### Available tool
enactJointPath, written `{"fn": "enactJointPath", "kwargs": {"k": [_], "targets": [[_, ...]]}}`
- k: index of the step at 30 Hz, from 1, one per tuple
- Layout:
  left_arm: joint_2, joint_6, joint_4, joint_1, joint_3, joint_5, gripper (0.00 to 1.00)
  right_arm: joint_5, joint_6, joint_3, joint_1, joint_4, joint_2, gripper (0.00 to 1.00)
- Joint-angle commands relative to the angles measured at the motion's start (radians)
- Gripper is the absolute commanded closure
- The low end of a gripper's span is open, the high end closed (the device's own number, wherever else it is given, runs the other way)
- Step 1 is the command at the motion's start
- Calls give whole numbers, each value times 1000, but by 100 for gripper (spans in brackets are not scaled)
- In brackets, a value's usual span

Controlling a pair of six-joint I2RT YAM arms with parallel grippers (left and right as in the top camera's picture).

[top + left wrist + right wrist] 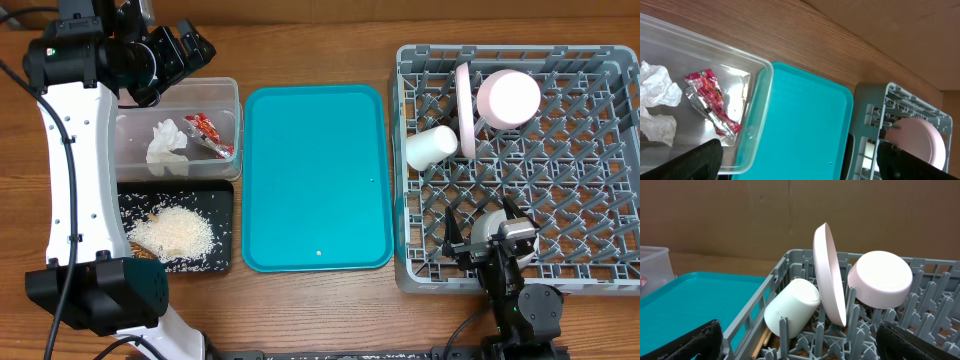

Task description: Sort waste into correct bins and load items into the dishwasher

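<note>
Your pink plate stands on edge in the grey dish rack, between the tipped white cup and the bowl. It looks rigid, smooth and probably slippery, so pinch its rim. The left gripper by the clear tub and the right gripper over the rack both gape wide, empty.

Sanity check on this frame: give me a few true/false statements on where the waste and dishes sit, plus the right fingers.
1. The red snack wrapper lies in the clear tub next to the crumpled tissue. True.
2. The rice scraps lie in the clear tub. False: they are in the black tray.
3. The pink plate stands on edge in the dish rack. True.
4. The white cup stands upright on the table. False: it lies tilted in the dish rack, beside the pink plate.
5. The right gripper has its fingers shut on the white cup. False: its fingers are open and hold nothing.
</note>
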Motion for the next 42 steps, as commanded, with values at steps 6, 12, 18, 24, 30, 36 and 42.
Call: {"fn": "enactJointPath", "kwargs": {"k": [6,12,18,24,30,36,42], "targets": [[-7,30,0,-2,13,-7,0,10,-7,-11,3,6,-12,0],[-62,30,-5,-27,13,-65,0,10,-7,-11,3,6,-11,0],[-216,30,-5,-88,13,-82,0,10,-7,-11,3,6,-11,0],[-374,30,-6,-157,13,-82,0,10,-7,-11,3,6,-11,0],[-492,30,-7,-173,13,-81,0,10,-7,-11,3,6,-11,0],[-565,30,-7,-173,9,-81,0,10,-7,-11,3,6,-11,0],[-637,30,-7,-173,-61,-81,0,10,-7,-11,3,6,-11,0]]}}
